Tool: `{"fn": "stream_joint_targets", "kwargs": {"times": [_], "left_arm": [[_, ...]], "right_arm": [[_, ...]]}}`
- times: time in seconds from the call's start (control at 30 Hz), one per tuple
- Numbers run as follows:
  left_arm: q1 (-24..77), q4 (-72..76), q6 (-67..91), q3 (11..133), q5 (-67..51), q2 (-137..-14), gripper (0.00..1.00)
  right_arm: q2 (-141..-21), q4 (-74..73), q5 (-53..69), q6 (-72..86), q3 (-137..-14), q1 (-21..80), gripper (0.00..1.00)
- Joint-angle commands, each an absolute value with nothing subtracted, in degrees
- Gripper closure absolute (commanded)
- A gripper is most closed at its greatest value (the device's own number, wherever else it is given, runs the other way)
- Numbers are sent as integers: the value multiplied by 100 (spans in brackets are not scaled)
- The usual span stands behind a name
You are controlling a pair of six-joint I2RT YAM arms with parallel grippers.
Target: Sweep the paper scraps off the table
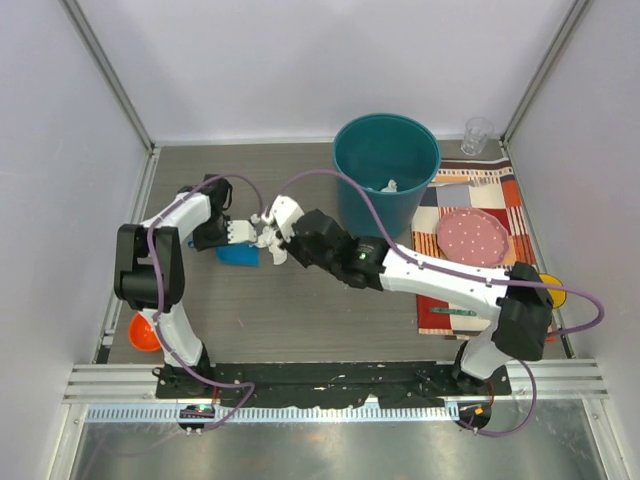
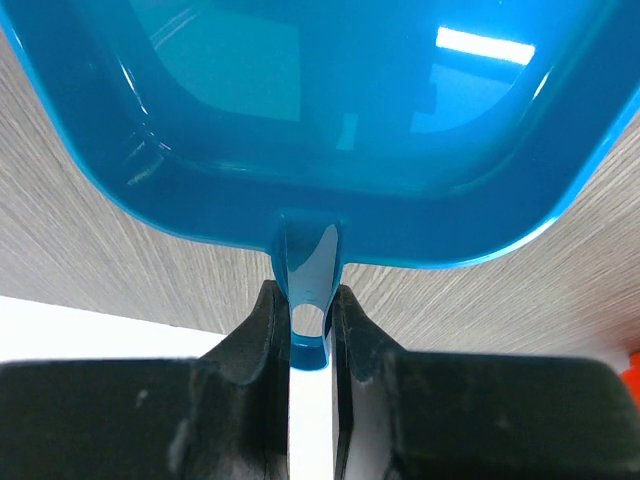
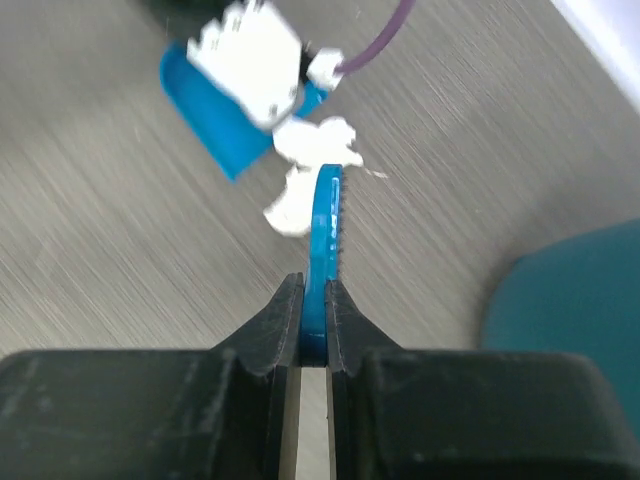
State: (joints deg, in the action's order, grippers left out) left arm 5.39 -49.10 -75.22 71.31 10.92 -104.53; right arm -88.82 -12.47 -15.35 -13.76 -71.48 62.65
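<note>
The paper scraps (image 3: pixel 290 208) are small crumpled white wads that look nearly weightless and soft. A bristle stroke should roll them easily, but a quick flick could send them skipping past the pan, so I judge that slow, low strokes suit them better than any pinch. A few lie bunched on the table (image 1: pixel 300 320) near its middle, just beside the mouth of the blue dustpan (image 2: pixel 330 120); one more wad shows inside the teal bin (image 1: pixel 400 215). The left jaws are clenched on the dustpan's thin handle tab; whether the pan's lip touches the wood I cannot tell. The right jaws are clamped on the blue brush (image 3: pixel 324 235), its toothed edge well above the wads. The table is dark wood-grain, flat and smooth-looking, so little should snag. Pale walls close in three sides, the bin stands near the right arm's wrist, and a striped placemat (image 1: pixel 500 190) carrying a pink plate (image 1: pixel 472 237) lies well off to the right
</note>
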Motion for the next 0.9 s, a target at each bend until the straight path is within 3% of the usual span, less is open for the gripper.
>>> {"fn": "stream_joint_targets", "kwargs": {"times": [0.0, 0.13, 0.43, 0.67, 0.87], "left_arm": [[624, -4957, -7093, 7102, 1107, -10547, 100], [703, -4843, -6979, 6822, 1046, -10389, 100], [756, -4755, -6821, 6794, 853, -10424, 100], [800, -4790, -6601, 6847, 668, -10459, 100], [791, -4772, -6135, 7084, 545, -10678, 100]], "right_arm": [[-9491, -1660, -2225, 2076, -8094, 6013, 99], [-9975, -1828, -2363, 3092, -8455, 5845, 99], [-10932, -2153, -3621, 2531, -9439, 5731, 99], [-11935, -2065, -2401, 2874, -10167, 5546, 99], [-11708, -1119, -1371, 3190, -10012, 5563, 99]]}}
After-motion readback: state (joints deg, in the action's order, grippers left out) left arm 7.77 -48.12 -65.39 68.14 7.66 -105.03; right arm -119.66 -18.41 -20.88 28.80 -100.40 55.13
